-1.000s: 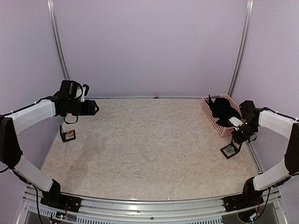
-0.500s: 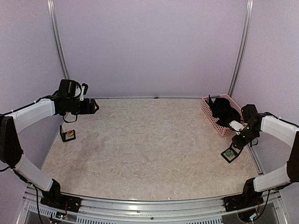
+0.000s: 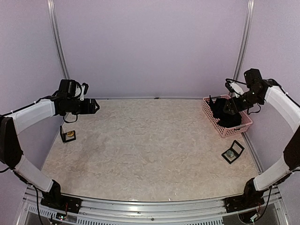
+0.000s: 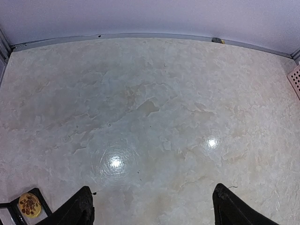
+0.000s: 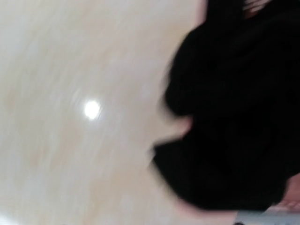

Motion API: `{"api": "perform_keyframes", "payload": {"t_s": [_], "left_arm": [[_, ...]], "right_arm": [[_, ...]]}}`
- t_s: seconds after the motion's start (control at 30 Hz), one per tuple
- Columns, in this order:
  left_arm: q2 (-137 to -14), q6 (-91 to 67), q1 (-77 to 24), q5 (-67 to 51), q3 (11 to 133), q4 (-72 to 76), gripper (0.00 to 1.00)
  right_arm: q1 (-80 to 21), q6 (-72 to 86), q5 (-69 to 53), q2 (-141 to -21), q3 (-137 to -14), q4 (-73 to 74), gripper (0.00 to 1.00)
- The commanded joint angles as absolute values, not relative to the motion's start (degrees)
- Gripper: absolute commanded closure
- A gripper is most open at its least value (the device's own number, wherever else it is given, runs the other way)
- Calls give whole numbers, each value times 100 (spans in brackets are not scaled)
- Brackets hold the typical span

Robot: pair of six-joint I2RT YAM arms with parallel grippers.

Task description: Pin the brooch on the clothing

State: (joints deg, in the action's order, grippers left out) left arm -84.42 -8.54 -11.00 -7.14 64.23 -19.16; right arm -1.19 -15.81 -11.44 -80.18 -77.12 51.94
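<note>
At the right edge, clothing (image 3: pixel 220 111) fills basket (image 3: pixel 233 131).

Blurred black clothing (image 5: pixel 234 117) fills the right beside pale table (image 5: pixel 70 140).

No text, label, brand, number or sign can be read in any view, none made out on the pink basket (image 3: pixel 212 118) at two o'clock, none on the black clothing (image 3: pixel 228 123) inside it, right wrist view blurred.

Overhead rear view (wrist cameras nearer)
</note>
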Motion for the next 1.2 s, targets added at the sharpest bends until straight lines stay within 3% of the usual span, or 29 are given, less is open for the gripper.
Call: {"api": "perform_keyframes", "payload": {"t_s": [0.0,0.1,0.27,0.37,0.4,0.53,0.6,0.77,0.9,1.0,1.17], "left_arm": [[-8288,-744,-1187,-670,6484,-1750,17],[-8321,-682,-1315,-465,6512,-1835,17],[-8322,-655,-1584,-324,6511,-1907,17],[-8346,-637,-1666,-255,6550,-1915,16],[-8378,-633,-1691,-236,6588,-1930,16],[-8478,-594,-1849,-37,6729,-2036,17],[-8498,-564,-1930,-15,6742,-2043,17],[-8470,-491,-1961,-17,6790,-2035,17],[-8350,-503,-1931,-60,6866,-2003,16],[-8178,-554,-1830,-204,6828,-1914,16],[-7891,-666,-1564,-271,6731,-1828,16]], "right_arm": [[88,268,-178,-9137,-8505,4701,34],[218,947,314,-10117,-9055,4489,34],[334,1357,383,-11342,-9520,3963,21],[381,1369,-53,-11942,-9903,3829,26],[419,1393,-362,-12100,-10012,3811,33],[509,1603,-788,-12240,-10228,3770,86],[517,1602,-784,-12009,-10201,3660,100],[495,1330,-169,-11356,-11047,3992,100],[56,619,574,-11026,-12844,4438,100],[-968,-235,629,-10651,-13538,4037,100],[-3050,-1565,-243,-9977,-13483,2597,100]]}}
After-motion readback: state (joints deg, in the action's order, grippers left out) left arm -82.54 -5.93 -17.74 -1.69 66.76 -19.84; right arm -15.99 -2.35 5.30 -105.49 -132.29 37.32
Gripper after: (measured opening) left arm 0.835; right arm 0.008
